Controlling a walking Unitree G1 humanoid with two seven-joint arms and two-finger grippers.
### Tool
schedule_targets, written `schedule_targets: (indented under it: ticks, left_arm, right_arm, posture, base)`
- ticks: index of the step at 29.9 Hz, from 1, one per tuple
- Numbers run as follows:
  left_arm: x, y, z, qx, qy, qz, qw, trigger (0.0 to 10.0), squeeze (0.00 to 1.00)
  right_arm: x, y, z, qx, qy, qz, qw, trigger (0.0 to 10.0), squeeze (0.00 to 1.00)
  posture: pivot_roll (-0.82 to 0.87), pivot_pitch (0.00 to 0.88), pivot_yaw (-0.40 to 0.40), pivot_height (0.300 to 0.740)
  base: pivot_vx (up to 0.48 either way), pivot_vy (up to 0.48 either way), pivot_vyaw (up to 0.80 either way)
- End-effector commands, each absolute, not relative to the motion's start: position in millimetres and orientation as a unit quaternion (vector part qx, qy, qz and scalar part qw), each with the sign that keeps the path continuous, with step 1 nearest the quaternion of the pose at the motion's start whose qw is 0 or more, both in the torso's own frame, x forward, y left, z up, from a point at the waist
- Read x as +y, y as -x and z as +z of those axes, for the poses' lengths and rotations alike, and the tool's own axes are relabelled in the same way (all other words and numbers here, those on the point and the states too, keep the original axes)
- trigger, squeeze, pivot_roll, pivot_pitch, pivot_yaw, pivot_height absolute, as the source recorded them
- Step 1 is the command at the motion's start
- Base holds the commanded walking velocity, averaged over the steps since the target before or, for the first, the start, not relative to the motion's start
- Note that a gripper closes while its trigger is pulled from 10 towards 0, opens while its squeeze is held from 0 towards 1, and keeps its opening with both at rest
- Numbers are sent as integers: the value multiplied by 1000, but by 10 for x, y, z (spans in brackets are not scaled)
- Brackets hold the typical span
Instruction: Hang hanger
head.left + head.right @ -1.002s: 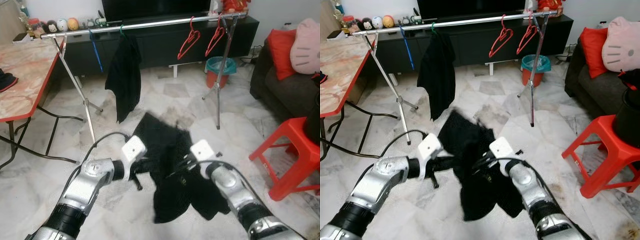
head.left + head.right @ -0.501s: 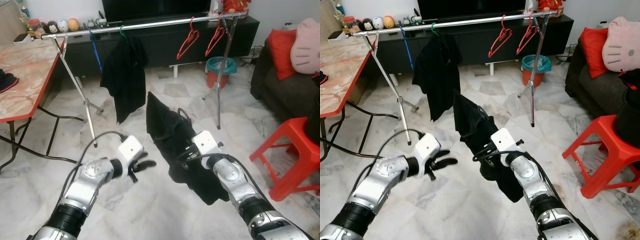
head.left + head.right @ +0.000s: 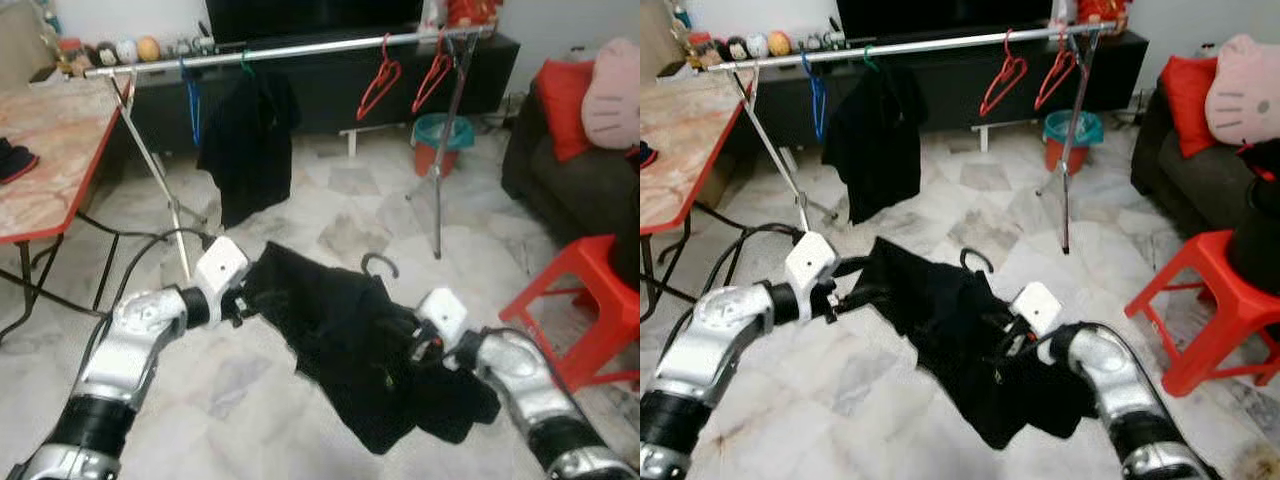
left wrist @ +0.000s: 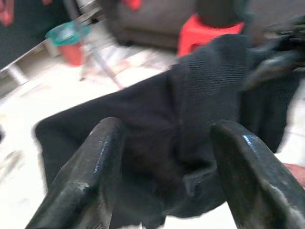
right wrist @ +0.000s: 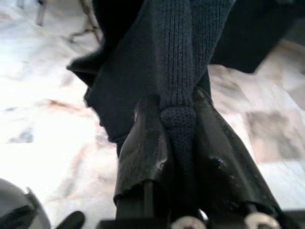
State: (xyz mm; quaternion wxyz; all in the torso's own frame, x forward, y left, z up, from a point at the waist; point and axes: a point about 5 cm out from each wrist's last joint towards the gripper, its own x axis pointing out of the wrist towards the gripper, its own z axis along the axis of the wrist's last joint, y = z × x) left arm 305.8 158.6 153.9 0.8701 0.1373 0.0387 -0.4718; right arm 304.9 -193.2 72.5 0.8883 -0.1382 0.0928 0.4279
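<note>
Right end effector (image 5: 178, 143) is seen clamped on a fold of the black knit garment (image 3: 350, 340); in the right wrist view the fabric is pinched tight between both fingers (image 5: 143, 143). Left end effector (image 4: 167, 162) is held at the garment's other edge, its fingers (image 4: 90, 171) spread apart with cloth lying between them; whether the cloth is touched cannot be told. The garment is stretched between the two arms, low over the marble floor (image 3: 250, 390). A dark hanger hook (image 3: 378, 262) is seen rising from the garment's upper edge. To the robot's right a red stool (image 3: 590, 300) is noted; to its left, the bench (image 3: 50, 150) with a red rim. Farther off, the metal clothes rail (image 3: 300, 47) is seen carrying a hung black shirt (image 3: 245, 135), a blue hanger (image 3: 192, 95) and two red hangers (image 3: 405, 70). Beyond the rail a red bin with a teal liner (image 3: 438, 135) is noted.
</note>
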Motion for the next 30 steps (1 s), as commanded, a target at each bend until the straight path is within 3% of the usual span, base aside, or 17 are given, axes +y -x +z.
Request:
schedule_targets:
  ticks: [1, 5, 6, 13, 19, 20, 21, 22, 30]
  left_arm:
    - [1521, -2986, 1590, 41, -127, -518, 845, 10000, 0]
    - [1453, -2938, 1588, 44, -127, -545, 827, 10000, 0]
    - [1394, -2906, 1593, 45, -119, -563, 817, 10000, 1000]
    - [1278, -2832, 1747, 22, -95, -597, 796, 10000, 1000]
    - [1175, -2808, 1586, 58, -117, -615, 778, 10000, 1000]
    - [1155, -2791, 1553, 64, -120, -621, 772, 10000, 231]
    - [1155, -2791, 1553, 64, -120, -621, 772, 10000, 231]
    - [1133, -2797, 1527, 68, -120, -623, 770, 10000, 0]
    - [1055, -2921, 1534, 61, -123, -609, 781, 10000, 0]
  right_arm:
    - [-1884, -3078, 879, 65, 117, 472, 871, 10000, 0]
    - [-1884, -3047, 880, 81, 114, 513, 847, 10000, 0]
    - [-1885, -3022, 862, 99, 123, 541, 826, 10000, 0]
    - [-1868, -3051, 898, 114, 137, 570, 802, 10000, 0]
    - [-1745, -3098, 983, 83, 129, 575, 803, 10000, 0]
    - [-1724, -3102, 987, 79, 131, 575, 804, 10000, 0]
    - [-1724, -3102, 987, 79, 131, 575, 804, 10000, 0]
    - [-1701, -3108, 1003, 73, 134, 577, 802, 10000, 0]
    - [-1601, -3099, 1086, 53, 138, 604, 783, 10000, 0]
  posture:
    - [-73, 0, 81, 740]
    - [-66, 0, 69, 740]
    - [-66, 0, 65, 740]
    - [-50, 0, 51, 740]
    - [-57, 0, 71, 740]
    - [-61, 0, 83, 740]
    - [-61, 0, 83, 740]
    - [-65, 0, 92, 740]
    - [-73, 0, 108, 740]
  base:
    - [0, 0, 0]
    - [0, 0, 0]
    - [0, 0, 0]
    - [0, 0, 0]
    - [0, 0, 0]
    - [0, 0, 0]
    - [0, 0, 0]
    - [0, 0, 0]
    - [0, 0, 0]
